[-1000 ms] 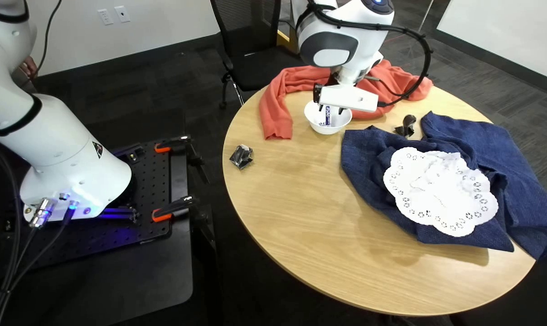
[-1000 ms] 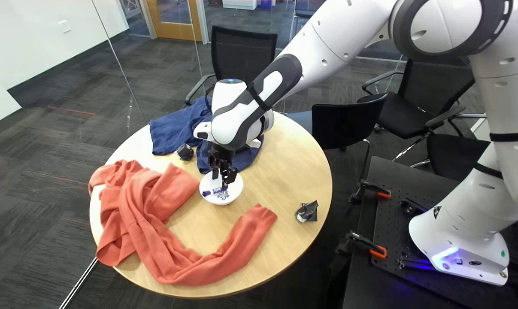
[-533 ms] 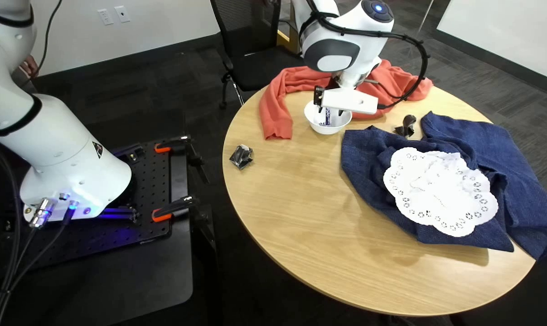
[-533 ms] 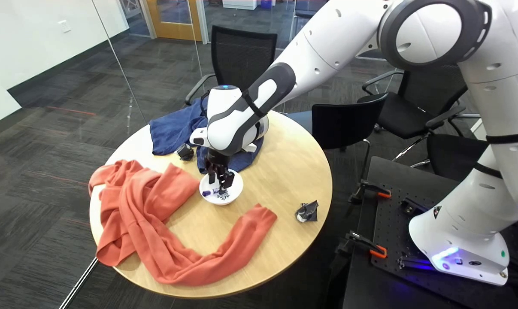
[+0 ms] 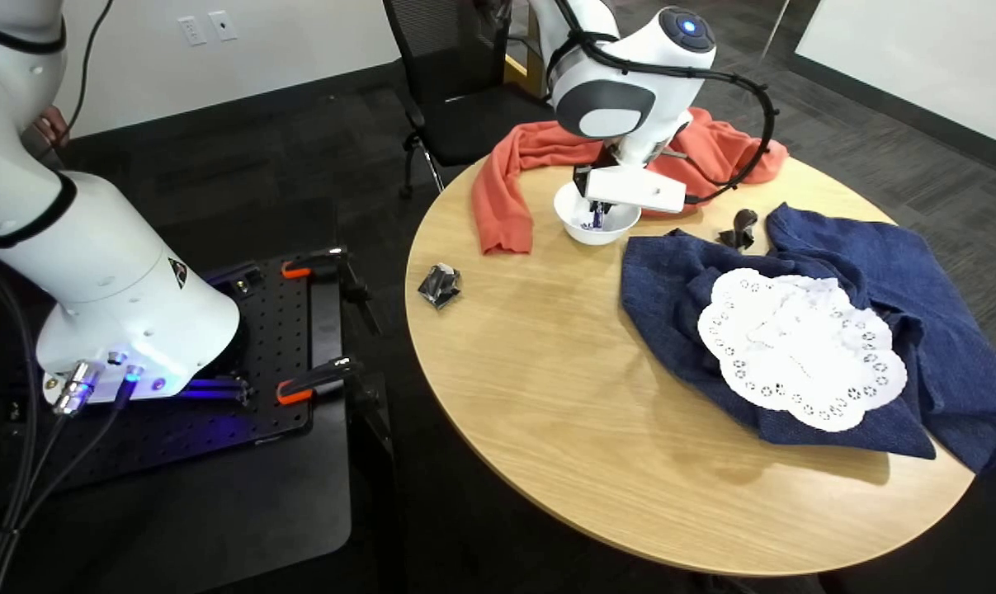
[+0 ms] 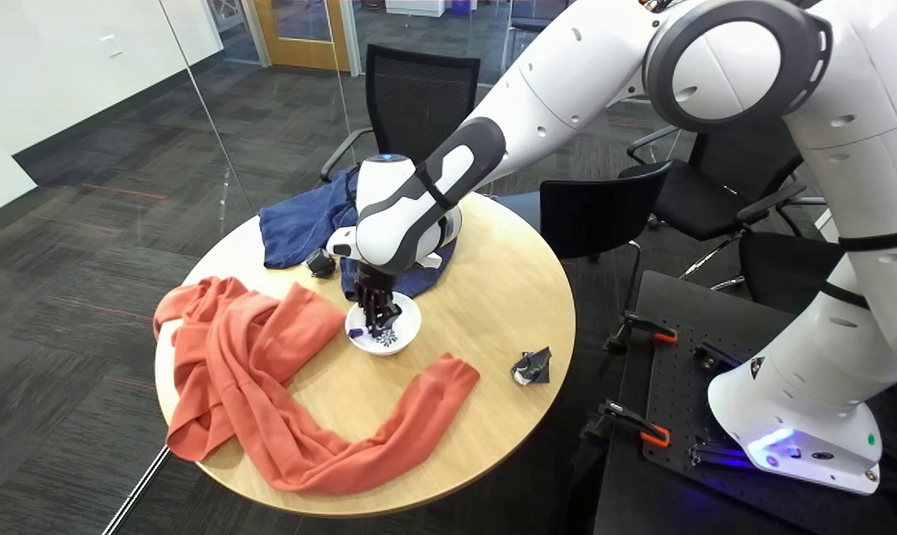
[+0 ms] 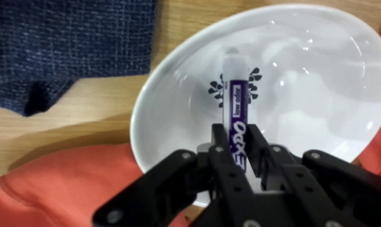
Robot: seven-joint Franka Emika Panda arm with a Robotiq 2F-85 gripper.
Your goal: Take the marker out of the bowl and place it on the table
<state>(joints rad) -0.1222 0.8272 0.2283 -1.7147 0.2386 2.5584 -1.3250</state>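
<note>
One Expo marker (image 7: 236, 104): there it was, inside the white bowl (image 7: 319, 132)!
Robotiq gripper (image 7: 235, 127): pinched the marker from both sides!
Round wood-grained table (image 6: 493, 297): bore the bowl just beside a coral garment (image 6: 232, 357).

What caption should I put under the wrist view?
Black jaws pinching an Expo marker inside a white bowl, with blue cloth and orange cloth nearby.

The claw (image 7: 236, 130) has closed its 2 fingers (image 7: 219, 135) on the marker (image 7: 236, 105).
</note>
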